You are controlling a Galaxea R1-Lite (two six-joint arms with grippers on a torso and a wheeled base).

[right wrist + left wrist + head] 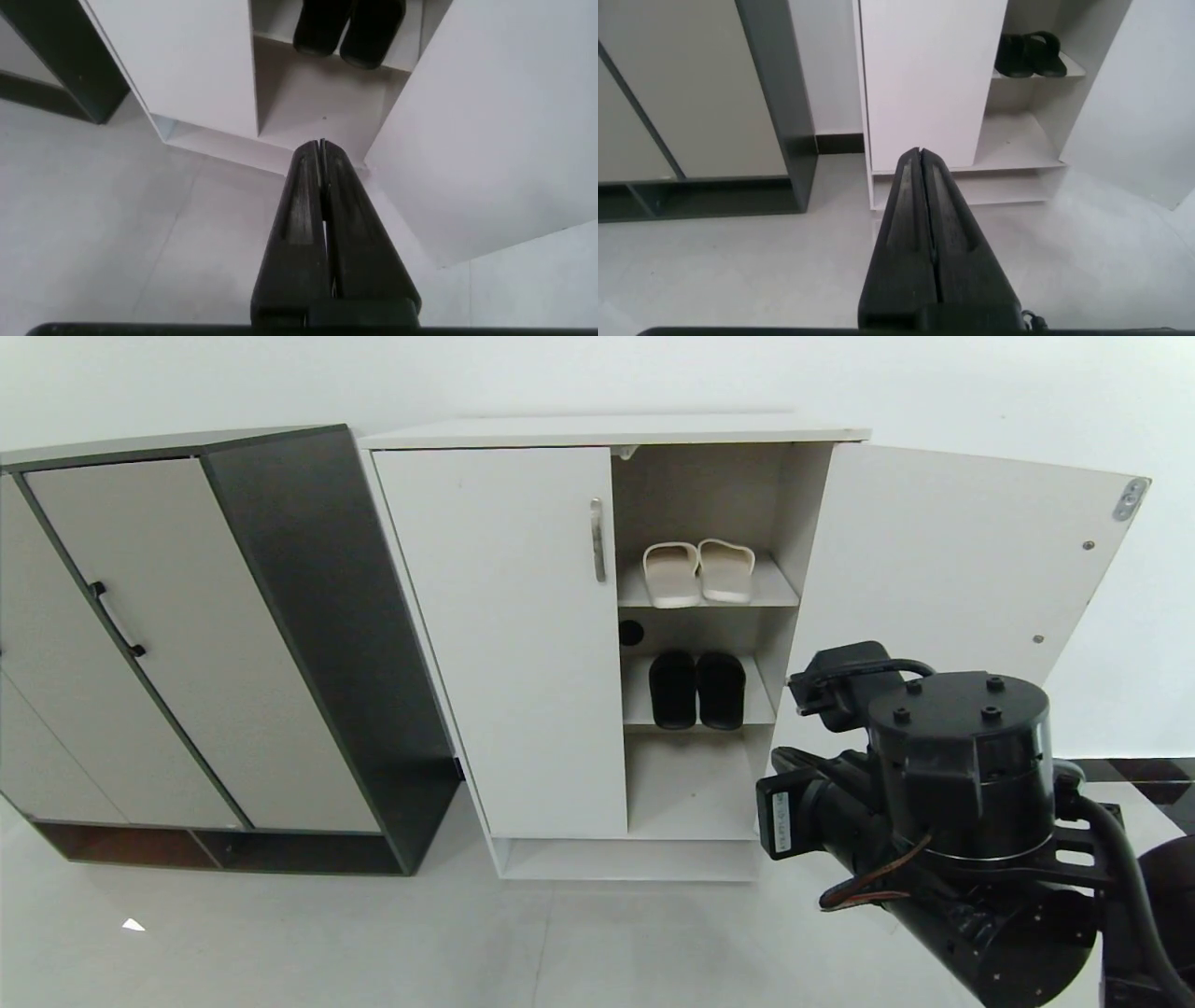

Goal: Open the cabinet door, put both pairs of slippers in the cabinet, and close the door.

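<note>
The white cabinet (607, 430) stands with its right door (943, 555) swung wide open, while its left door (504, 635) is closed and has a metal handle (597, 539) at its inner edge. Inside the cabinet, the beige slippers (698, 572) lie side by side on the upper shelf. The black slippers (697, 689) lie side by side on the shelf just below. The compartment at the bottom of the cabinet has nothing in it.

The left gripper (919, 154) hangs over the floor (597, 943) in front of the cabinet and points toward the lower part of the closed door. Its two fingers are pressed together and hold nothing. The right gripper (321, 146) is in front of the cabinet's bottom compartment, near the lower edge of the open door. Its fingers also meet with no gap and hold nothing.

A grey cabinet (187, 644) stands just beside the white cabinet, on the side of the closed door.
</note>
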